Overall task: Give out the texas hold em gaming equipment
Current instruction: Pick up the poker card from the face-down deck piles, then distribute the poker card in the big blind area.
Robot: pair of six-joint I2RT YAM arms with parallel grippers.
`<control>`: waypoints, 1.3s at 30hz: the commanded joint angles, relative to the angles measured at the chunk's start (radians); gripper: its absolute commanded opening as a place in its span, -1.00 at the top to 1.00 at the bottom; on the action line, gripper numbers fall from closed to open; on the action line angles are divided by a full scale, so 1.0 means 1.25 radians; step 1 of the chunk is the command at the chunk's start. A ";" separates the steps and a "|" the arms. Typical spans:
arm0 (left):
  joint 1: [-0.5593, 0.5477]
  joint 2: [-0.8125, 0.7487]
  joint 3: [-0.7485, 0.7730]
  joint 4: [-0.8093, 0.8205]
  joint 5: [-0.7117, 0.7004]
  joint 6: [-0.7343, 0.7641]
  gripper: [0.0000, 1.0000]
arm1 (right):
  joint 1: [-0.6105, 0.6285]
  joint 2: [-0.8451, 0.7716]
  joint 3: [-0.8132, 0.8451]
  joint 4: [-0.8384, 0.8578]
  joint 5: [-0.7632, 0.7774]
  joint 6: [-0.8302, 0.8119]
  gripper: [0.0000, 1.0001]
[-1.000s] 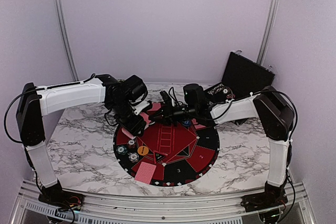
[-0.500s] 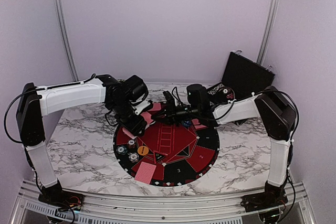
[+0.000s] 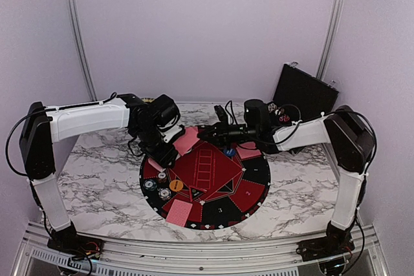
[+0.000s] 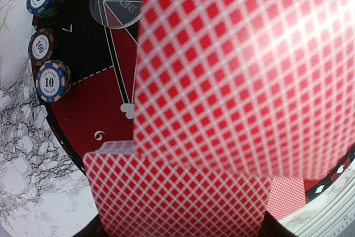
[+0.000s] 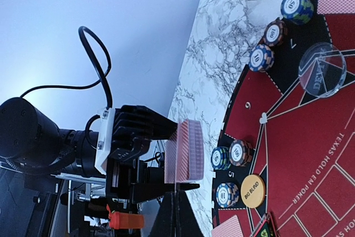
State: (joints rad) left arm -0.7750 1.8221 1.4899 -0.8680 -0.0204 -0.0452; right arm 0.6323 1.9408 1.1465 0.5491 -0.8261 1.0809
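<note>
1. The mat (image 3: 253, 193) lies at the centre of the table (image 3: 97, 185); the case (image 3: 304, 92) stands behind it, at the rear right.
2. Along the mat's left rim, front to rear: front cards (image 3: 179, 211), a chip trio (image 5: 240, 152), then a chip row (image 5: 274, 33) (three stacks in line).
3. The Big Blind disc (image 5: 252, 191) lies just inward of the chip trio; the dealer disc (image 5: 321, 70) lies inward of the chip row.
4. The deck (image 5: 186, 151) sits above the mat's left rim, near the chip trio.
5. A single card (image 4: 249, 70) hangs just right of the deck, off the mat surface.
6. Rear cards (image 3: 248, 153) lie on the mat's rear right.
</note>
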 commanded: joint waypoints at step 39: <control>0.044 -0.050 -0.035 0.003 -0.016 -0.008 0.43 | 0.216 -0.038 -0.142 -0.318 -0.014 -0.369 1.00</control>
State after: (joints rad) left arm -0.7254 1.7992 1.4548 -0.8654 -0.0360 -0.0601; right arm 0.8825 1.8523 0.9508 0.1532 -0.8715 0.6258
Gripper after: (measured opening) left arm 0.664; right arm 0.007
